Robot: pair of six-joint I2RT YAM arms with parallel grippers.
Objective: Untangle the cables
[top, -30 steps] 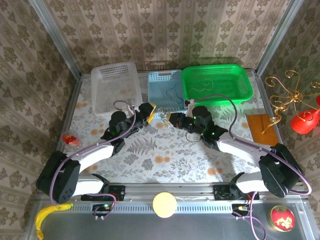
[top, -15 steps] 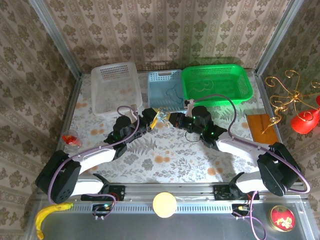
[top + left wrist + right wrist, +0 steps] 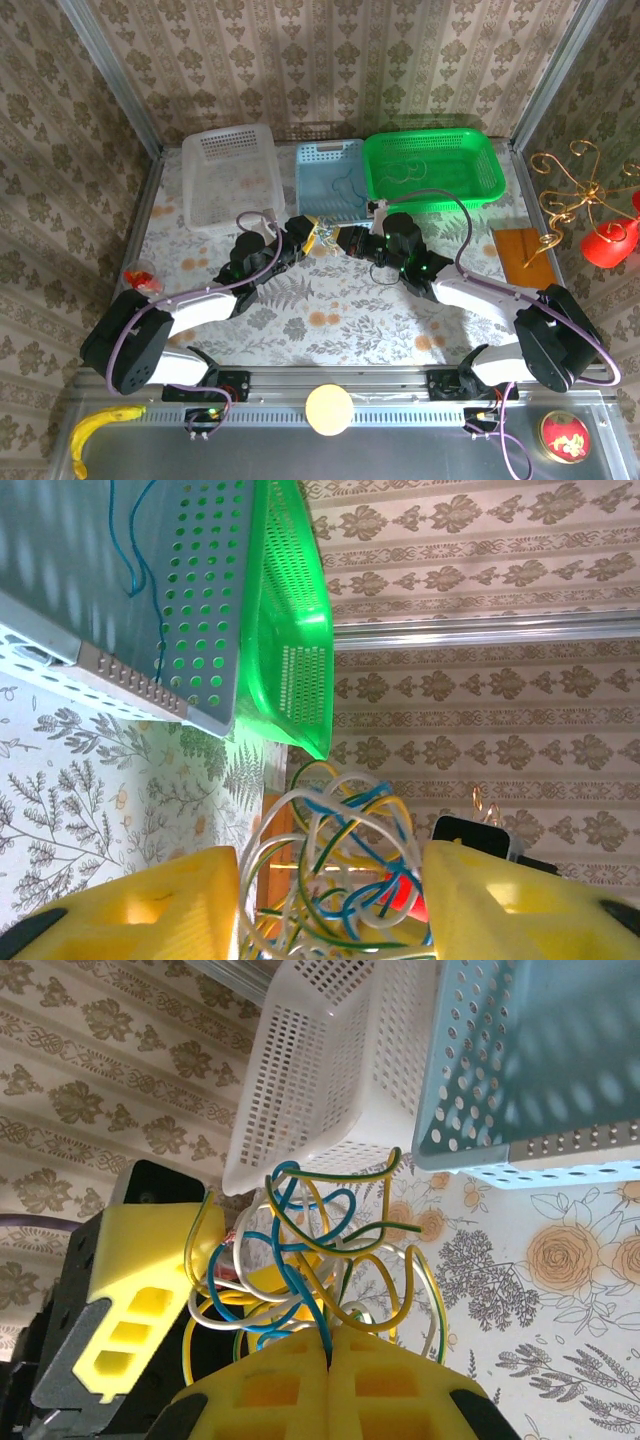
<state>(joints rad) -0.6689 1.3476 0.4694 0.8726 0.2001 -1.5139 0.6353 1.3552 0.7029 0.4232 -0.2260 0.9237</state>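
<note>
A tangle of cables (image 3: 323,233) in white, blue, yellow and green hangs above the table's middle, between the two grippers. My right gripper (image 3: 328,1345) is shut on the cables (image 3: 310,1250), with a blue strand pinched between its pads. My left gripper (image 3: 330,880) is open, its yellow fingers (image 3: 150,910) standing on either side of the cables (image 3: 350,830). In the top view the left gripper (image 3: 305,232) and the right gripper (image 3: 345,238) face each other closely. A dark blue-green cord (image 3: 345,190) lies in the blue basket. Yellow-tan cords (image 3: 408,166) lie in the green basket.
Three baskets stand at the back: white (image 3: 230,180), blue (image 3: 330,152) and green (image 3: 435,200). A brown board (image 3: 525,255) and a gold wire stand (image 3: 575,195) are at the right. A small red thing (image 3: 142,278) lies at the left edge.
My left gripper has moved right up to the tangle, and its jaws have narrowed around it. The right gripper has kept its hold and barely moved.
</note>
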